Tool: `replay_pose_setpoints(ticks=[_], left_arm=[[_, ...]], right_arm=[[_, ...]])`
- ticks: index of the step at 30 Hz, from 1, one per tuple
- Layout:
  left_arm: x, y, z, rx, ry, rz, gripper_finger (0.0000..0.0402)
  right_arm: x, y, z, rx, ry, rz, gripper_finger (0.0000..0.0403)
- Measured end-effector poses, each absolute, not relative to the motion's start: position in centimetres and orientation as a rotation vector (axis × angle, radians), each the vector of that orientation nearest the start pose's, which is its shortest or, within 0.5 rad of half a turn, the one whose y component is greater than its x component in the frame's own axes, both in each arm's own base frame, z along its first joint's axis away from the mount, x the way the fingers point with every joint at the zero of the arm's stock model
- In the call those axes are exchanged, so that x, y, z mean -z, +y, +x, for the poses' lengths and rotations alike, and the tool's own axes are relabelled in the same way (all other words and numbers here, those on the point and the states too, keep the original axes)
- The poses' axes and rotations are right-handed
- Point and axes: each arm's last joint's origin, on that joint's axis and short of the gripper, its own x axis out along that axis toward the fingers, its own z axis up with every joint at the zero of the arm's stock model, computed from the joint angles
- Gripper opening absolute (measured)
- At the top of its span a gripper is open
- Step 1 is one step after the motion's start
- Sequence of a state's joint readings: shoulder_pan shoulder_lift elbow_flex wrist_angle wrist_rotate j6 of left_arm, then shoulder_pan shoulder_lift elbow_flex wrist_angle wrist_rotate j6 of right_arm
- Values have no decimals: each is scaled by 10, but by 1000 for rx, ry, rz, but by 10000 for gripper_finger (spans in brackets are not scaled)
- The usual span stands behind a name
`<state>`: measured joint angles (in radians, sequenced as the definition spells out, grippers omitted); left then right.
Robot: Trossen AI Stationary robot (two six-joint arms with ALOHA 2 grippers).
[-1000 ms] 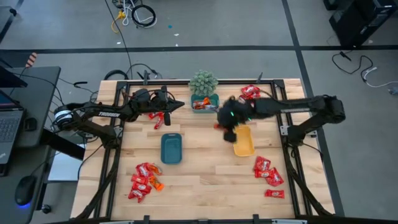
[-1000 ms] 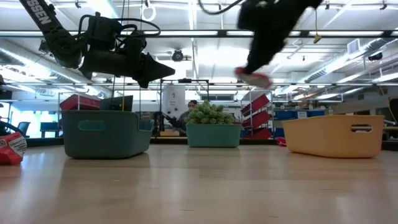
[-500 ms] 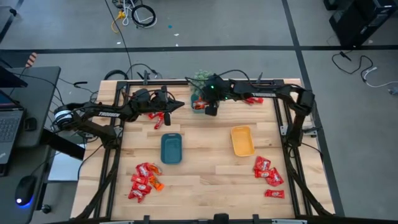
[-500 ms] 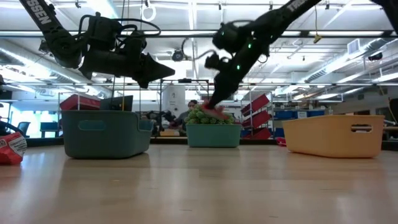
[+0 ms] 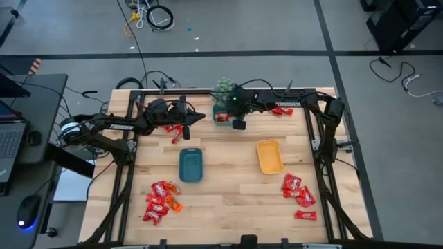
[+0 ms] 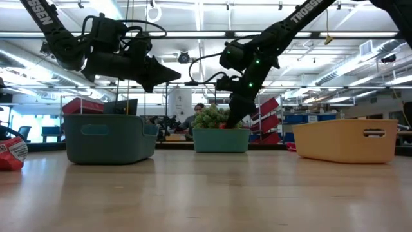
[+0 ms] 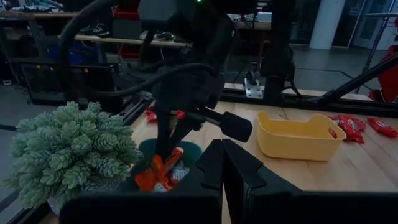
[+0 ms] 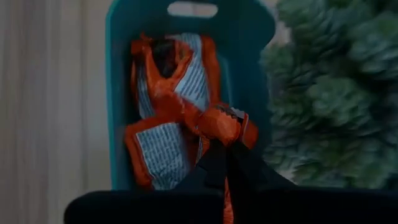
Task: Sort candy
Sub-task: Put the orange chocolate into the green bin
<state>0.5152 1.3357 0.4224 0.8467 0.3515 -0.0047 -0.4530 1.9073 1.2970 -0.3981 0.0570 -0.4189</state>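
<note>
A small teal tray [image 5: 223,118] stands at the far middle of the table beside a green potted plant [image 5: 226,90] and holds several orange candy packets [image 8: 158,143]. My right gripper [image 8: 227,152] reaches down into this tray, shut on one more orange candy packet [image 8: 221,124]. My left gripper [image 5: 201,116] hovers level over the table's far left, shut and holding nothing. Red candy lies in piles at the near left [image 5: 160,200], the near right [image 5: 297,192] and the far right [image 5: 280,109]. My right gripper pinches a crumpled end of the orange packet [image 8: 217,121] between its two fingers. The fingers [image 7: 165,140] slant steeply down into the teal tray from the table's right. I cannot tell whether the packet rests on the packets below it.
A darker teal tray [image 5: 190,164] and a yellow tray [image 5: 270,156] stand at mid-table with bare wood between them. A few red packets [image 5: 174,129] lie under my left arm. The plant stands close beside the right gripper.
My right gripper has carried its packet from above the yellow tray toward the far edge and the left, to the teal tray by the plant. It has sunk down into the tray and tipped steeper, staying shut.
</note>
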Motion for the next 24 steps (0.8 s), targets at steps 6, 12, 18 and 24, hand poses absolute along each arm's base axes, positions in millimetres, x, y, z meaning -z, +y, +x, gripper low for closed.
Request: replay_pose_setpoints(ticks=[6,12,18,24], left_arm=[[-196,115,223,-164,70,-37,5],[-195,115,223,-163,75,-26,5],[-195,115,223,-163,76,-12,5],[-195,111,225,-114,80,15,5]], right_arm=[[-165,-168,353,260,1110,-129,20],[-177,-155,357,289,1098,-182,81],[-209,-137,352,324,1047,-240,174],[-249,-123,329,296,1001,-151,218]])
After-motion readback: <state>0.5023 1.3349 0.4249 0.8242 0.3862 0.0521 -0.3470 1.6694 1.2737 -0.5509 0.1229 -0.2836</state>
